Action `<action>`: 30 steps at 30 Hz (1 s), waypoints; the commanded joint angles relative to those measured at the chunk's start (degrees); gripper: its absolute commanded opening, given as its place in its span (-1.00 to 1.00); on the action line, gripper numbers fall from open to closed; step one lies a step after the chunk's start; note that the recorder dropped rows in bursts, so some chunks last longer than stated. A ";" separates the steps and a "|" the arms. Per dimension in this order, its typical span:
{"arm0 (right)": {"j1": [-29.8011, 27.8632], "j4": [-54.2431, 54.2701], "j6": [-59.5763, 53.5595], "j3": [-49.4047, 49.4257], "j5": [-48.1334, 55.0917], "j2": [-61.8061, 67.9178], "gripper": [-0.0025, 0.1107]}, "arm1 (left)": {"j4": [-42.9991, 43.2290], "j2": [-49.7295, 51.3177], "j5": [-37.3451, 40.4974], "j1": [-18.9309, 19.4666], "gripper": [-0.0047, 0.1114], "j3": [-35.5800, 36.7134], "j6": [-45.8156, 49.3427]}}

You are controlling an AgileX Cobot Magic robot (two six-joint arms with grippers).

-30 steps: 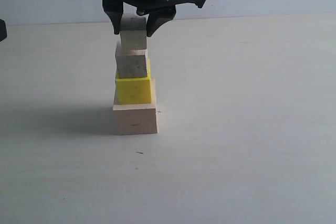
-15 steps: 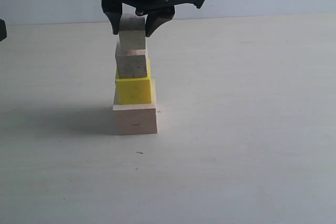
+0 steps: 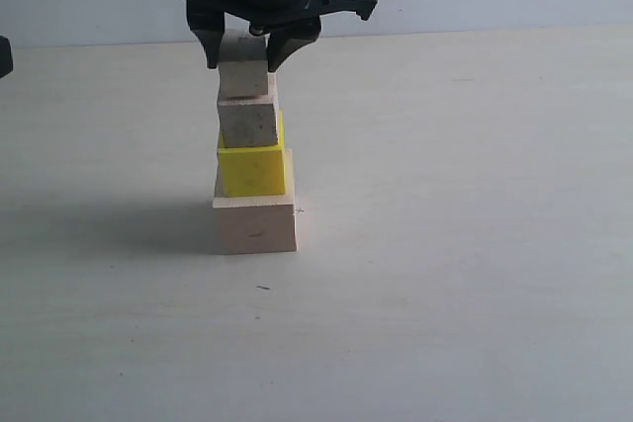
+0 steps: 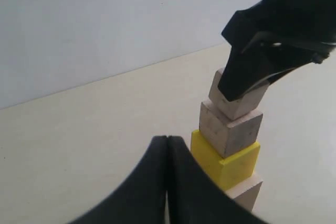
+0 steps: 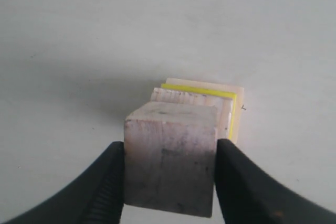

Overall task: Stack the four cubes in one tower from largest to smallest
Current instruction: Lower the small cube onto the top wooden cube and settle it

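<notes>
One change: smallest cube point(image 3: 243, 78) lowered onto tower point(image 3: 252, 171); right fingers point(image 5: 239, 182) clamped.

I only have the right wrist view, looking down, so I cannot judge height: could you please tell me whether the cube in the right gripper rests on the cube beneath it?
Observer: Yes; from the side in the exterior view, no gap shows between the smallest cube, held by the right gripper, and the small wooden cube under it.
Operator: Thank you. Where is the left gripper?
Observer: The left gripper is shut, empty, and apart from the tower.
Operator: Does the tower stand straight?
Observer: It looks upright, the yellow cube flat on the large cube.
</notes>
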 commanded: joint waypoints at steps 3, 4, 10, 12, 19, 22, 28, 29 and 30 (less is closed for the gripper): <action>0.02 -0.58 -0.49 -0.36 -0.50 -0.07 -0.96 | -0.64 0.43 -0.71 -0.10 -0.92 0.19 -0.44; 0.02 -0.58 -0.49 -0.36 -0.50 -0.07 -0.96 | -0.64 0.43 -0.71 -0.10 -0.92 0.19 -0.33; 0.02 -0.36 -0.38 -0.36 -0.11 -0.07 -0.96 | -0.64 0.43 -0.71 -0.10 -0.92 0.19 -0.33; 0.02 -0.36 -0.38 -0.36 0.01 -0.07 -0.96 | -0.64 0.43 -0.71 -0.10 -0.92 0.19 -0.33; 0.02 -0.36 -0.26 -0.36 0.61 -0.07 -0.96 | -0.64 0.43 -0.71 -0.10 -0.92 0.19 -0.33; 0.02 -0.36 -0.26 -0.36 0.61 -0.07 -0.96 | -0.64 0.43 -0.71 -0.10 -0.92 0.19 -0.33; 0.02 -0.36 -0.37 -0.36 0.50 -0.07 -0.96 | -0.64 0.43 -0.71 -0.10 -0.92 0.19 -0.33; 0.02 -0.36 -0.37 -0.36 0.50 -0.07 -0.96 | -0.64 0.43 -0.71 -0.10 -0.92 0.19 -0.33; 0.02 -0.36 -0.37 -0.36 0.50 -0.07 -0.96 | -0.64 0.43 -0.71 -0.10 -0.92 0.19 -0.33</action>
